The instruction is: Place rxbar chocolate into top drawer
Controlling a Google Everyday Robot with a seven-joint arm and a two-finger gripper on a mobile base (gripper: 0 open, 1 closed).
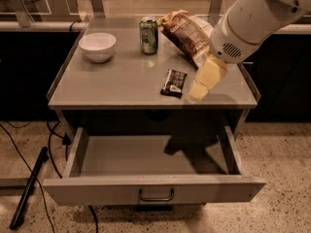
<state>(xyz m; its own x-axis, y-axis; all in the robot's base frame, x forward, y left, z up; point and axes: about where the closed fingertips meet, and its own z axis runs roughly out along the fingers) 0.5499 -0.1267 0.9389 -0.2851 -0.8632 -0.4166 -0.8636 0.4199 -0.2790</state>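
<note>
The rxbar chocolate, a small black bar with white lettering, lies flat on the grey cabinet top near its front edge. My gripper, with pale yellow fingers, hangs from the white arm just right of the bar and low over the top, apart from it. The top drawer stands pulled out below, with a dark bar handle at the centre of its front panel and nothing inside.
A white bowl sits at the back left, a green soda can at the back centre, and a brown-and-yellow chip bag at the back right. A dark pole and cables lie on the floor at the left.
</note>
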